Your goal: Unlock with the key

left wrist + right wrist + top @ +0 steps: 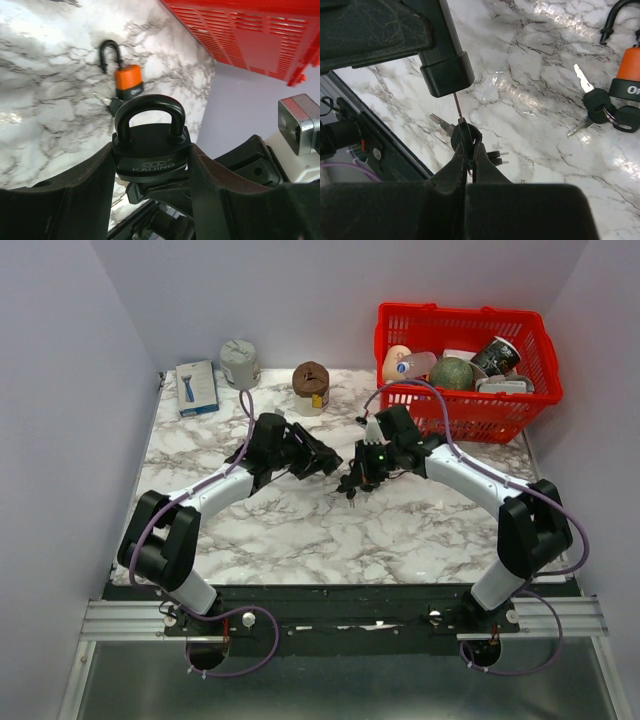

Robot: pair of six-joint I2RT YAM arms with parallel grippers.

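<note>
Currently in hand: black padlock (150,150), shackle shut, clamped by its narrow sides in the left claw (150,167) and held above the counter (45,100).
Second item: key (456,131), black-headed, pinched by the head in the right claw (468,146), whose fingers are closed narrow on it; the blade is left free.
Relation: both claws are seen near each other over mid-counter; the keyway is hidden under the lock body, and no insertion can be confirmed.
Handling, padlock: judged dense, rigid and smooth-coated; liable to twist when the key is turned, so it is best gripped on the body, shackle left clear.
Handling, key: judged light, thin and stiff; best held by the head, square to the keyway.
Also present: orange padlock (128,80), shackle open, laid on the counter with spare keys (597,102) just beside; red basket (250,30) beyond.
</note>
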